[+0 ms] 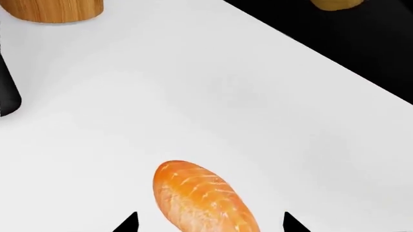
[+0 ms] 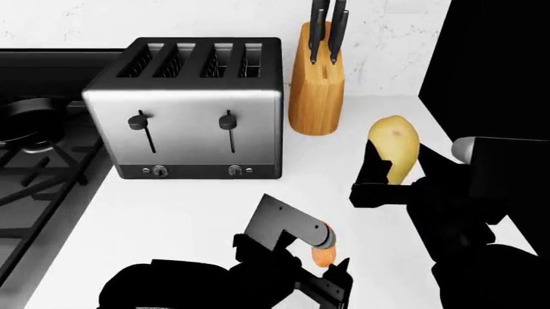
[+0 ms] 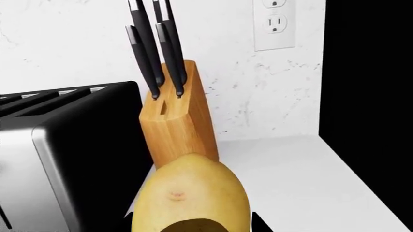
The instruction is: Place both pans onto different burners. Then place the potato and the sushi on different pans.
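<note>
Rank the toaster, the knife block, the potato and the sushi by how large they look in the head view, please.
1. Toaster, clearly the largest.
2. Knife block.
3. Potato, held by the right pincer; it is lifted nearer the camera, so its size is less sure.
4. Sushi, partly hidden by the left pincer.

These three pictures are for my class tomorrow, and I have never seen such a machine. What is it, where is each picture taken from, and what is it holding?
It is a simulated two-armed robot at a kitchen counter. The wide picture comes from a camera on its head; the other two come from cameras near each hand. The right hand holds a yellowish potato above the counter. The left hand is open around an orange sushi piece lying on the counter. Behind stand a toaster and a wooden knife block. A stove with a black pan shows at the left edge.
</note>
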You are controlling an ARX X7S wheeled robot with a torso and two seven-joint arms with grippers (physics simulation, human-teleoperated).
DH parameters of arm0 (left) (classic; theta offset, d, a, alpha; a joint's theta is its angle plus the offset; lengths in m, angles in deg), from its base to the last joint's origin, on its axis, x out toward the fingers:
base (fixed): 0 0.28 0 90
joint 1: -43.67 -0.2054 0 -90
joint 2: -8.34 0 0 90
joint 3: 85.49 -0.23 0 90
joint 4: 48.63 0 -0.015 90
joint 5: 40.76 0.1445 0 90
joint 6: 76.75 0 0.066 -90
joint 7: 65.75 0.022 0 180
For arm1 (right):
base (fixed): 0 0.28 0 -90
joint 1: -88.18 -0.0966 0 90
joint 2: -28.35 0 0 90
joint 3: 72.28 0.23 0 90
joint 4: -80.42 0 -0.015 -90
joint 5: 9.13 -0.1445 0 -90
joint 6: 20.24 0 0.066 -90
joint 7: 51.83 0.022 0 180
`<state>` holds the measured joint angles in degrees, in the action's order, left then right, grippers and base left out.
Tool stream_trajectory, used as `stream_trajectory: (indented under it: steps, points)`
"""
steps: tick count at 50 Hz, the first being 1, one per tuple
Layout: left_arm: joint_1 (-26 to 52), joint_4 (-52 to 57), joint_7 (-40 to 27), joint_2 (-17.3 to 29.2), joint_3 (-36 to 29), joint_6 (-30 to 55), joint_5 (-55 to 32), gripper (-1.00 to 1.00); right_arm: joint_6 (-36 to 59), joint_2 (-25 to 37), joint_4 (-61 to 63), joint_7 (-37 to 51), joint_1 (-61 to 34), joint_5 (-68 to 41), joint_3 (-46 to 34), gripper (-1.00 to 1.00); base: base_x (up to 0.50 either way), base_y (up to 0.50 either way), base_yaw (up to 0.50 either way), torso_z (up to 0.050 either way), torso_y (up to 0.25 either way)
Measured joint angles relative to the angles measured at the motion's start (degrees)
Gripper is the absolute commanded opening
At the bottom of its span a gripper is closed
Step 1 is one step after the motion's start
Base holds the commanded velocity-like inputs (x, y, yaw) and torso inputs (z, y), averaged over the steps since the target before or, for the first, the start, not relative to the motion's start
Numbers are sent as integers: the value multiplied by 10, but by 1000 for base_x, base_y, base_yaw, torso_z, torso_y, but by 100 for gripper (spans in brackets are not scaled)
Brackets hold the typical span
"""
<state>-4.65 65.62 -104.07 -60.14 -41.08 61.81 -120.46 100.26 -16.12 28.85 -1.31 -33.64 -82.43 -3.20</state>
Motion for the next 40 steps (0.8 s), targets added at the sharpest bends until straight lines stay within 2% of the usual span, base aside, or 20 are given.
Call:
stream_trajectory:
  steps: [15,16,40]
  points:
    - [11,-16,31,-9,-18,4,48,100,-2,0,0,-4,4,3,-1,-100,2,-2,-3,0,0]
    - [11,-17,32,-10,-19,3,50,-100,-3,0,-1,-4,4,3,-2,-100,0,-3,-3,0,0]
    - [2,-22,41,-4,-22,-10,89,-100,-6,-1,0,-5,8,5,-2,-100,1,-2,-2,0,0]
